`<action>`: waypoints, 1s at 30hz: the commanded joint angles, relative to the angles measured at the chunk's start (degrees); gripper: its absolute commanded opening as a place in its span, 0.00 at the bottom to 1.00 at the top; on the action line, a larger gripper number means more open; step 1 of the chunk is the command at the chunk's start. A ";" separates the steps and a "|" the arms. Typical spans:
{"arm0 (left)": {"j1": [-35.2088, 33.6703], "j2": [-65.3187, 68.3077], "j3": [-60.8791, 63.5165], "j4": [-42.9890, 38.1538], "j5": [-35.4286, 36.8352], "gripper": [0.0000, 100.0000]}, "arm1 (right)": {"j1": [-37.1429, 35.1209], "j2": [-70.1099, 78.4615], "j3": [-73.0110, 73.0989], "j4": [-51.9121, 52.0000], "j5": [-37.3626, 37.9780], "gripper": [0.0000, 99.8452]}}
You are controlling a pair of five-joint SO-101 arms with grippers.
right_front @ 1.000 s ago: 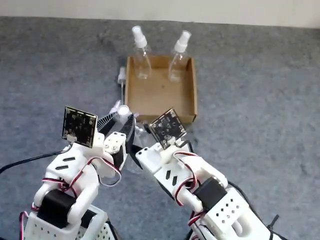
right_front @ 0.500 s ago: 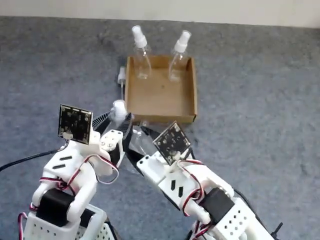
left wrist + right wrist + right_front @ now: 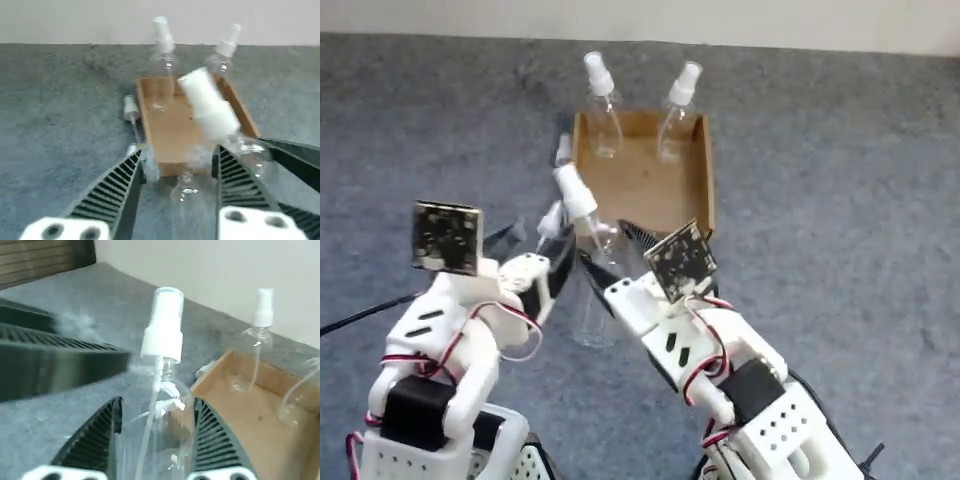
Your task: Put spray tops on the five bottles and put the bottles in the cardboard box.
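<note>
Backs left gripper point(image 3: 177, 160) off leftward since a second ago, jaws spread, empty. Leaves spray top point(image 3: 575, 190) seated on bottle point(image 3: 596, 242), so likely counts as capped. Clamps bottle in right gripper point(image 3: 157, 410), raised at cardboard box point(image 3: 640, 195) near edge; long axis near-upright, top up, leaning left.

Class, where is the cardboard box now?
In the high view, the cardboard box sits mid-carpet, just beyond both arms, with two bottles standing at its far wall.

- box point(image 3: 642, 195): left bottle point(image 3: 604, 128) and right bottle point(image 3: 672, 135) stand inside, at far wall
- third bottle point(image 3: 582, 205): before box's near-left corner
- spray top point(image 3: 563, 150): on table point(image 3: 820, 200), left of box
</note>
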 commanded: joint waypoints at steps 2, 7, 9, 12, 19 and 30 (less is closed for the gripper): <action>-6.02 0.13 -2.59 0.09 -0.88 0.21 | 3.03 3.38 -1.71 -2.51 0.35 0.00; -6.55 0.13 1.36 -0.09 -2.11 0.20 | 6.29 9.54 -7.96 -4.00 0.35 0.00; -6.46 0.13 3.38 -0.09 -5.80 0.20 | 6.90 12.88 -12.26 -4.00 0.35 0.00; -6.46 0.13 5.32 -1.32 -7.38 0.20 | 6.99 18.42 -19.47 -3.82 0.35 0.00; 1.63 0.13 7.96 -2.55 -12.92 0.21 | 6.90 29.93 -34.68 0.75 -3.78 0.00; 3.65 0.13 6.02 -2.64 -13.19 0.31 | 3.12 33.98 -38.81 6.29 -7.21 0.00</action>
